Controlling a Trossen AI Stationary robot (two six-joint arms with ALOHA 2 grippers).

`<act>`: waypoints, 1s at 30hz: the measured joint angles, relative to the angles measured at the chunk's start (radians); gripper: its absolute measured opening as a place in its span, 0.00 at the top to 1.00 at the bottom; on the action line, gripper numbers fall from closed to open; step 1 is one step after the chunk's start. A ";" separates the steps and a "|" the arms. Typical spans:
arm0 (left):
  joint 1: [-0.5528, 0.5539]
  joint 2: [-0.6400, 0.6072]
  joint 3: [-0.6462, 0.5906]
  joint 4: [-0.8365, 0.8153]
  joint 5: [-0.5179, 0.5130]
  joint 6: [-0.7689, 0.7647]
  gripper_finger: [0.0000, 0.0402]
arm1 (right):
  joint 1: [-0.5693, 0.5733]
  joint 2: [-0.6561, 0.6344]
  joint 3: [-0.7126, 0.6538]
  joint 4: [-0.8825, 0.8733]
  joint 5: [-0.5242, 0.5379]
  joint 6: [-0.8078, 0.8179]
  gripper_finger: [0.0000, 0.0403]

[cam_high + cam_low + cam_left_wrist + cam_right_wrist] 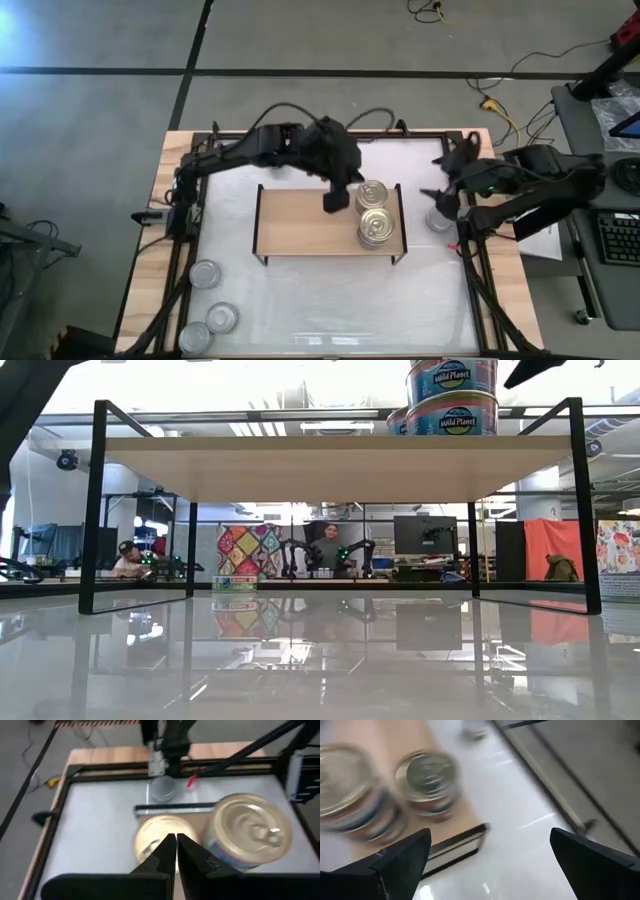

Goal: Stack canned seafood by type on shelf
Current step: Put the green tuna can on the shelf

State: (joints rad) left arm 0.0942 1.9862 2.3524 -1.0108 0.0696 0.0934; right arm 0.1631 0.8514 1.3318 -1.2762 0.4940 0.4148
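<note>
The shelf (300, 225) stands mid-table. At its right end are two stacks of gold-topped cans, a far one (372, 192) and a near one (376, 228); in the low view the cans (452, 400) rest one on another on the board. My left gripper (335, 200) hovers shut just left of the stacks, its fingertips (176, 855) above the gold tops. My right gripper (440, 195) hangs open off the shelf's right end, over a silver-topped can (438, 218) that stands on the white tabletop. The right wrist view shows open fingers (490, 860) with nothing between them.
Three silver-topped cans (205, 273), (222, 317), (195, 337) stand at the table's near left corner. The shelf's left half is bare board. A black frame (480, 290) rims the tabletop. Cables lie on the floor beyond the far edge.
</note>
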 joint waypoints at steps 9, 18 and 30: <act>0.135 -0.055 0.001 -0.008 -0.027 -0.031 1.00 | 0.000 -0.059 -0.041 -0.002 0.230 0.172 0.01; 0.307 -0.055 0.001 -0.012 0.045 0.027 1.00 | 0.000 -0.059 -0.052 -0.002 0.232 0.222 0.01; 0.549 -0.061 0.000 -0.126 0.144 0.149 1.00 | -0.011 -0.052 -0.123 -0.035 0.319 0.410 0.01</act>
State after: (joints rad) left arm 0.6429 1.9255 2.3520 -1.1365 0.2134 0.2422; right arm 0.1521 0.7992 1.2087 -1.3109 0.8128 0.8243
